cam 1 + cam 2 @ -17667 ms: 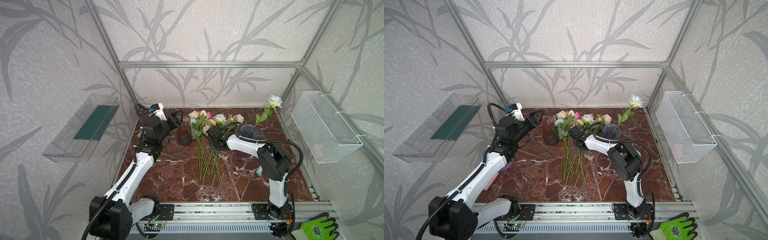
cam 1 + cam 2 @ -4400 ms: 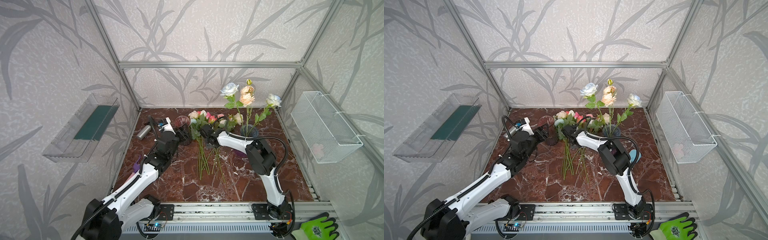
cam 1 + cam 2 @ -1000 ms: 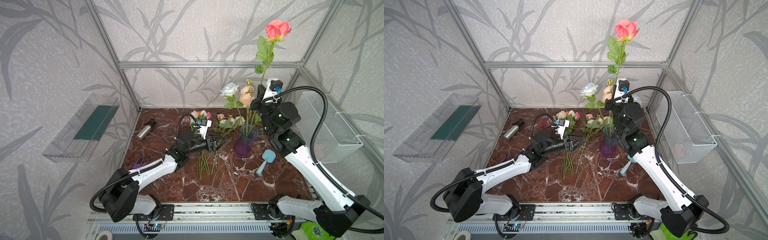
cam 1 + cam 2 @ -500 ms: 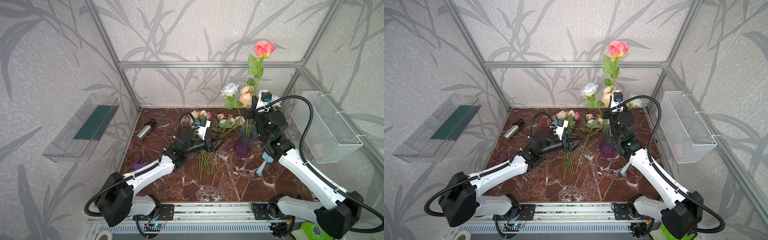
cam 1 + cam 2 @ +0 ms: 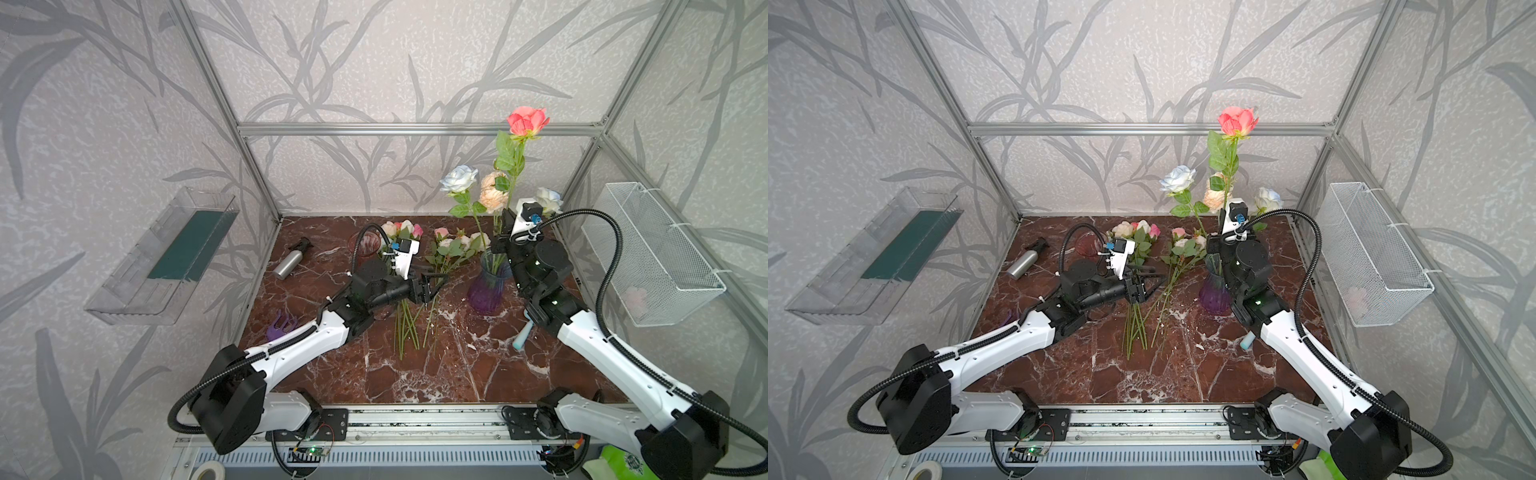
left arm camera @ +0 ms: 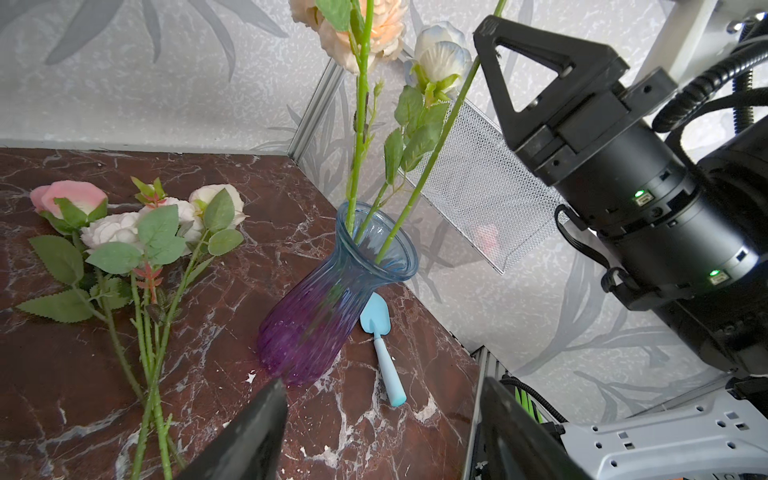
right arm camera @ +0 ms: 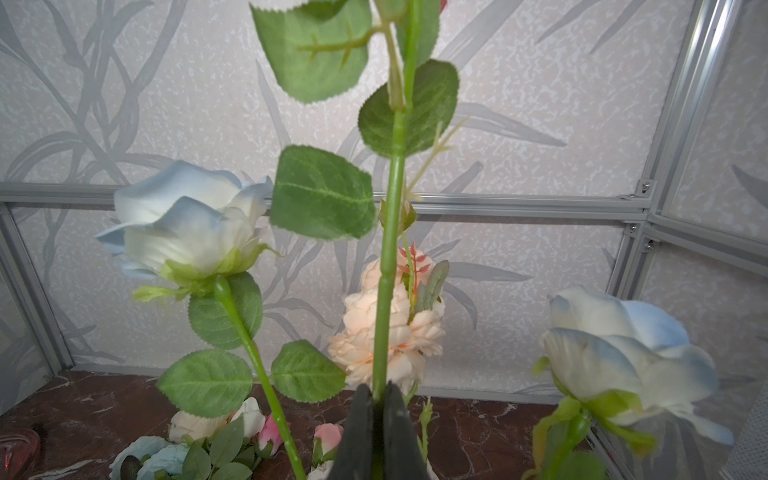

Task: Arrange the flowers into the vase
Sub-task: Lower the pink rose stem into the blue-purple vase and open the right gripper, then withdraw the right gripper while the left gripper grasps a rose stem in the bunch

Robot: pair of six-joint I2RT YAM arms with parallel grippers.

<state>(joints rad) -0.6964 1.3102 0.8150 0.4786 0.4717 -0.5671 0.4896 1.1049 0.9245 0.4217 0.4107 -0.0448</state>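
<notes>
Pose upright: right gripper [image 7: 376,395] on rose [image 5: 527,120]

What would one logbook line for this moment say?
right gripper: shut on tall coral-pink rose, stem reaching into blue-purple glass vase | left gripper: open, empty, near loose flowers

- silver spray bottle [image 5: 289,261] lying on the marble tabletop [image 5: 415,374];
- purple hand rake [image 5: 280,325] nearer the front;
- blue trowel [image 6: 375,322] lying flat;
- white wire basket [image 5: 656,257], right wall;
- clear tray [image 5: 166,257], left wall
</notes>
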